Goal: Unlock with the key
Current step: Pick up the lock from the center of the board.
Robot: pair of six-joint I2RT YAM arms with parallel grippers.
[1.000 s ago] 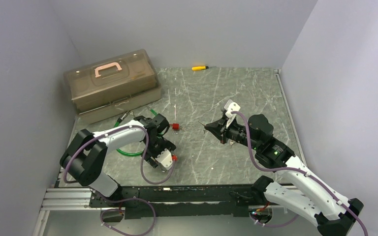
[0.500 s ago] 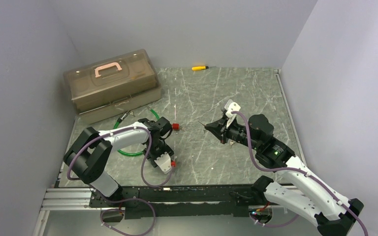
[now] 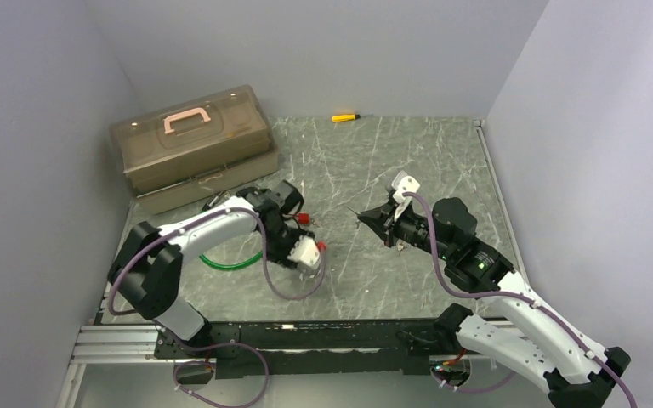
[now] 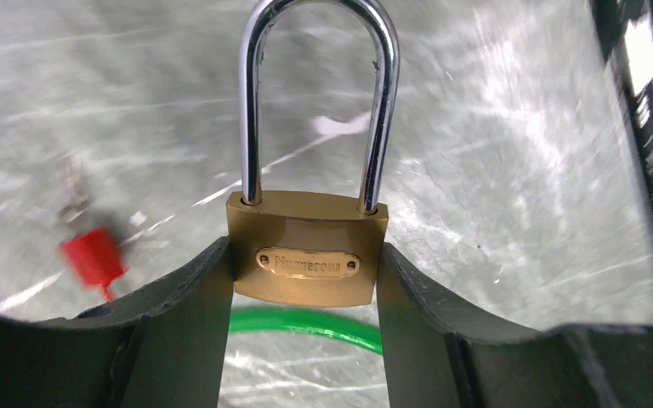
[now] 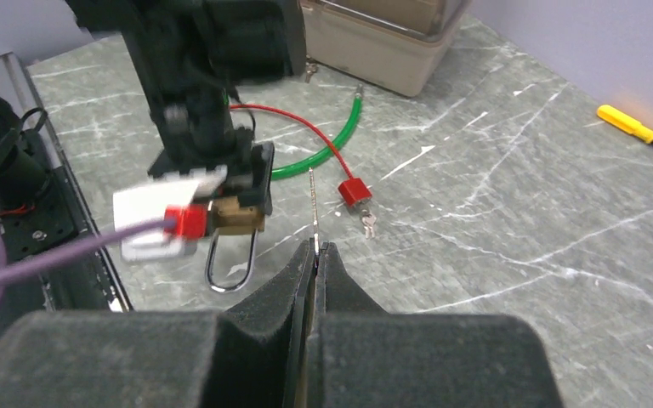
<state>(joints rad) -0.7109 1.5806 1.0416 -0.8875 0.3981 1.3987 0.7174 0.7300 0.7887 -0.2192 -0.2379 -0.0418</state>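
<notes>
A brass padlock (image 4: 306,259) with a silver shackle (image 4: 315,93) sits between my left gripper's (image 4: 304,255) black fingers, which press on both sides of its body. In the right wrist view the same padlock (image 5: 236,217) is in that gripper's grip with its shackle (image 5: 229,270) pointing down toward the table. My right gripper (image 5: 315,251) is shut on a thin key (image 5: 312,204) whose blade sticks out forward, to the right of the padlock and apart from it. From above, the left gripper (image 3: 309,252) and right gripper (image 3: 366,217) face each other mid-table.
A small red padlock (image 5: 354,191) with keys (image 5: 367,223) lies between the arms, on a red wire beside a green cable (image 3: 229,262). A tan toolbox (image 3: 191,144) stands at the back left. A yellow screwdriver (image 3: 345,117) lies at the back wall.
My left gripper has narrowed onto the brass padlock and swung right and away from the near edge, toward the right gripper. The right arm has barely moved.
</notes>
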